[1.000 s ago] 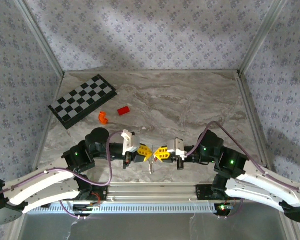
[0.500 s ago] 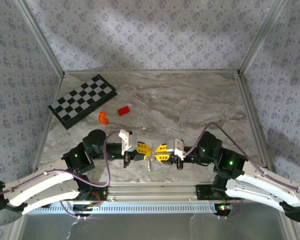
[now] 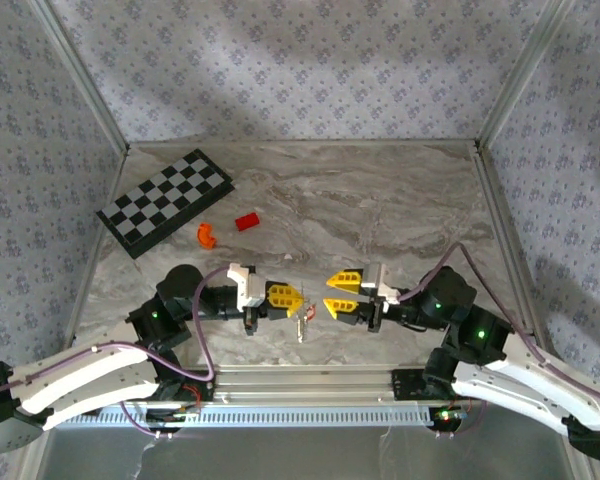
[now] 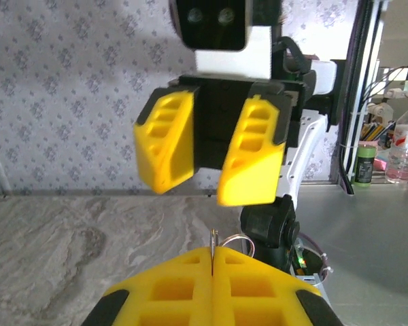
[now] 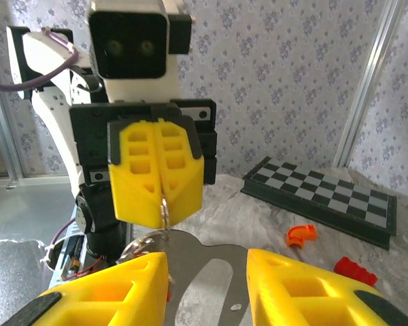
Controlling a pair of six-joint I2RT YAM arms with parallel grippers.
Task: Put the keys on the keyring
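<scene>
Alignment governed this step. Left hand (image 3: 295,297) was clamped shut on the keyring (image 4: 213,239), with the keys (image 5: 211,270) dangling beneath it above the table's (image 3: 380,200) near edge. Right hand (image 3: 334,292), just to its right, stood open and empty; it needed to close squarely on one key's flat.

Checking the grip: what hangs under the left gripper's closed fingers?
The shut left gripper pinches the thin keyring, and a flat silvery key dangles below it. Fingers of the open right gripper cover part of the key, but a jagged silvery piece and a bit of red can be seen beside it.
</scene>
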